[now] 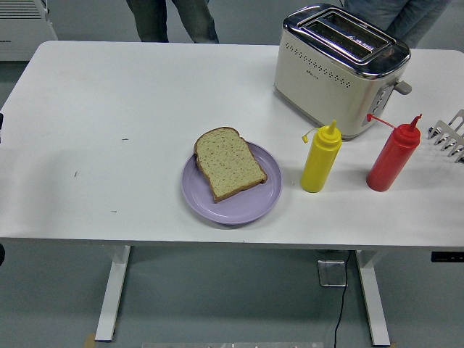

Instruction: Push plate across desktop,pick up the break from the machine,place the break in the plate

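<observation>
Purple plate (232, 190) sits left of the yellow bottle (320, 159) with the bread (229, 164) lying on it. Toaster (339, 67) slots look empty. Job looks done. No robot hand shows, so I cannot tell its state.

Neither robot hand shows over the surface; only a thin dark sliver at the left edge (1, 120) and another dark bit low at the same edge, too small to identify; at the far side two people stand, both seen as legs (172, 19); their hands are out of frame.
</observation>
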